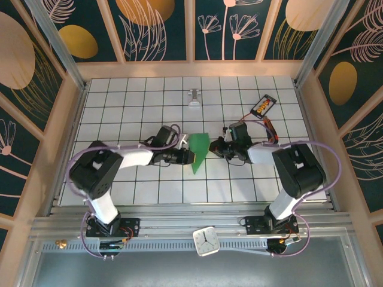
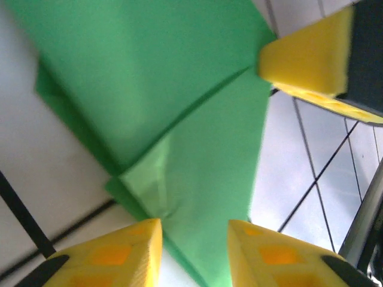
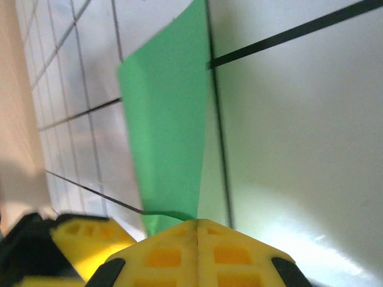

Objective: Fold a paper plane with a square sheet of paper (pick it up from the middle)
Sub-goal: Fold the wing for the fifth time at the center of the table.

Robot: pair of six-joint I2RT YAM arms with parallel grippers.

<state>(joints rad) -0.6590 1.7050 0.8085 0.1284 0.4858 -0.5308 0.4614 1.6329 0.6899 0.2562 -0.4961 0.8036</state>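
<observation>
My left gripper (image 2: 194, 226) is open around the green paper (image 2: 179, 107); my right gripper (image 3: 197, 230) is closed at its edge.

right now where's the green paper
The partly folded green paper lies mid-table in the top view, between the two grippers. The left gripper is at its left edge and the right gripper is at its right edge.
</observation>
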